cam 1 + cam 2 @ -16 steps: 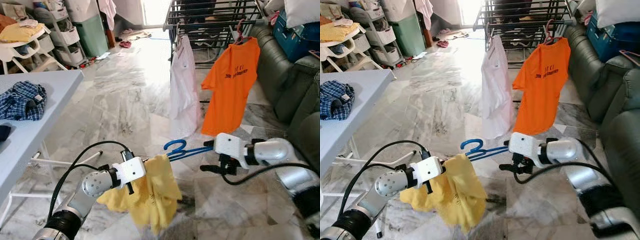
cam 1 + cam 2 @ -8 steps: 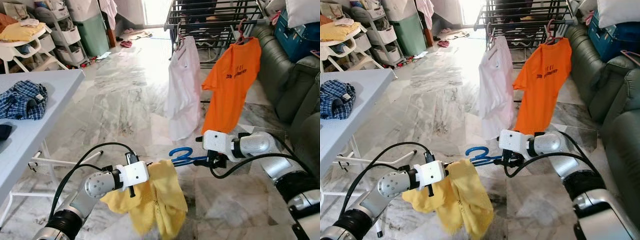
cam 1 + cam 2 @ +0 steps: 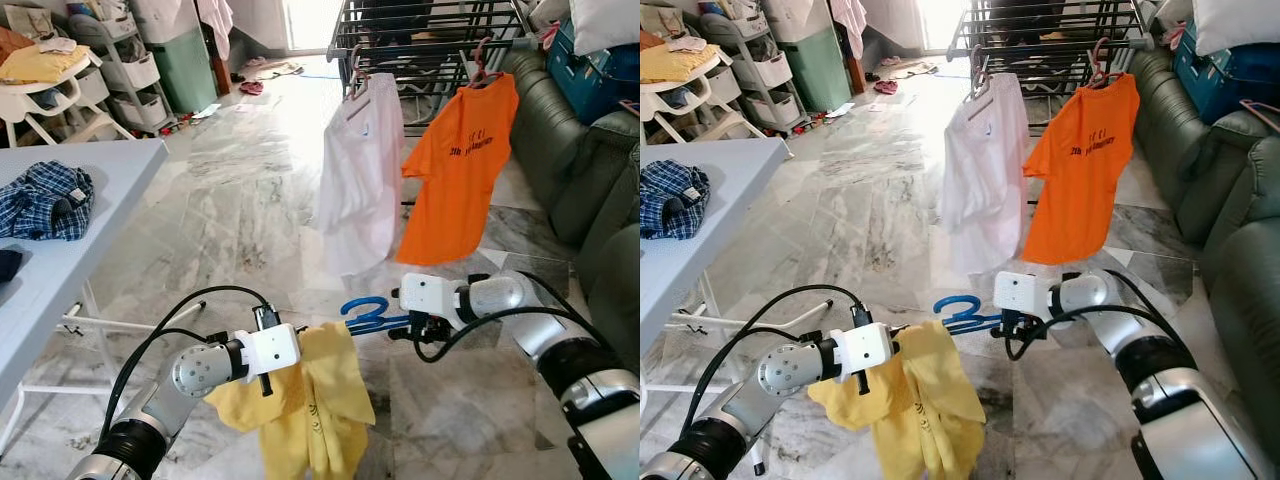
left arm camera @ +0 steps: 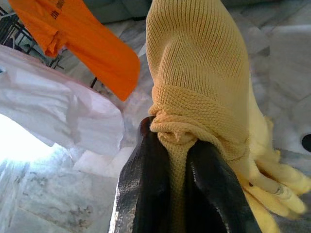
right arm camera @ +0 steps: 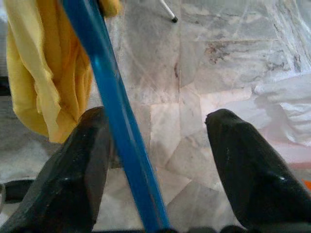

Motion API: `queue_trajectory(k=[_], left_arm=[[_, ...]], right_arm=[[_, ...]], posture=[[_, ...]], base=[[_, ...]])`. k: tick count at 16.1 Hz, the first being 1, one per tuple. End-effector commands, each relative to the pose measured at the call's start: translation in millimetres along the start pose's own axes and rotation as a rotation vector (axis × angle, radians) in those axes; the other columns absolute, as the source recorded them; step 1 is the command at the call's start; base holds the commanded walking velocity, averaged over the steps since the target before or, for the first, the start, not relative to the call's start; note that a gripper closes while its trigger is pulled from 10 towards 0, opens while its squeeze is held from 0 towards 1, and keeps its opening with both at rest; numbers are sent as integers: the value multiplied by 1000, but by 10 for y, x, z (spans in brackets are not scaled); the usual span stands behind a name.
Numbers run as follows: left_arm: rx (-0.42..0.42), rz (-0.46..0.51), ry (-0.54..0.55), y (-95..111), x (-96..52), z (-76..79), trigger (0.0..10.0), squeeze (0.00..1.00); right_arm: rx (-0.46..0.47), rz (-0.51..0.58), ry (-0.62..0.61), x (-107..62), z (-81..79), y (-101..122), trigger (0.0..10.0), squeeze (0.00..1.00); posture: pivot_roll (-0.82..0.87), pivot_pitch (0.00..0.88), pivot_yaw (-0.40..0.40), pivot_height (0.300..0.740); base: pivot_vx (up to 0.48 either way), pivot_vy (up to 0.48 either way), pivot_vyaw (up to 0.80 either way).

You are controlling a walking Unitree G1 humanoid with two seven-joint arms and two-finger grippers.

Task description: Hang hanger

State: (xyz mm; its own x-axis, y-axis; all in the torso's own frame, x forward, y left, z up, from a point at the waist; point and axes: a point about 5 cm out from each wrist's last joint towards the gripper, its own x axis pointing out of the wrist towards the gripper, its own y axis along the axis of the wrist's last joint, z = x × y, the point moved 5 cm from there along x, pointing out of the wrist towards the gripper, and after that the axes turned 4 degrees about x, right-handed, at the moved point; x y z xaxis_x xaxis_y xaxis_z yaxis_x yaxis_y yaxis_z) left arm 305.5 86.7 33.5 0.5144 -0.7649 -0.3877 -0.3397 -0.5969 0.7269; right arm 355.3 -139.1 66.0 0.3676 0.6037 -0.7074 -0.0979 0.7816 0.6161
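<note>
A yellow knit garment (image 3: 315, 400) hangs on a blue hanger (image 3: 365, 312) low in front of me, above the marble floor. My left gripper (image 4: 177, 160) is shut on a bunched fold of the garment near the hanger's neck. My right gripper (image 5: 158, 126) is open just right of the hook, its fingers on either side of the hanger's blue bar (image 5: 112, 111). The bar lies against one finger (image 5: 73, 170). The black drying rack (image 3: 430, 40) stands farther back, with a white shirt (image 3: 355, 190) and an orange T-shirt (image 3: 455, 160) hanging from it.
A grey table (image 3: 60, 260) with a plaid cloth (image 3: 45, 200) stands at my left. A dark green sofa (image 3: 590, 170) runs along the right. Storage shelves and bins (image 3: 130, 70) sit at the back left. Open marble floor (image 3: 240, 200) lies between me and the rack.
My right gripper has slid left along the hanger, closer to the hook and the garment. The white shirt on the rack has swung. The left arm has barely shifted.
</note>
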Motion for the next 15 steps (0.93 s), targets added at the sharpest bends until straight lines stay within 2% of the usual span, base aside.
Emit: queue_trajectory(k=[1, 11, 15], left_arm=[[45, 23, 12, 71, -7, -105, 10000, 0], [45, 19, 6, 62, 3, -75, 10000, 0], [47, 22, 2, 70, 4, -70, 10000, 0]], right_arm=[[-32, 7, 12, 13, 29, 75, 0, 0], [-19, -13, 115, 71, -120, 23, 0, 0], [-20, -19, 112, 87, -127, 13, 0, 0]], posture=[[-148, 8, 104, 740], [-148, 10, 103, 740], [-147, 16, 103, 740]], base=[[0, 0, 0], [0, 0, 0], [0, 0, 0]])
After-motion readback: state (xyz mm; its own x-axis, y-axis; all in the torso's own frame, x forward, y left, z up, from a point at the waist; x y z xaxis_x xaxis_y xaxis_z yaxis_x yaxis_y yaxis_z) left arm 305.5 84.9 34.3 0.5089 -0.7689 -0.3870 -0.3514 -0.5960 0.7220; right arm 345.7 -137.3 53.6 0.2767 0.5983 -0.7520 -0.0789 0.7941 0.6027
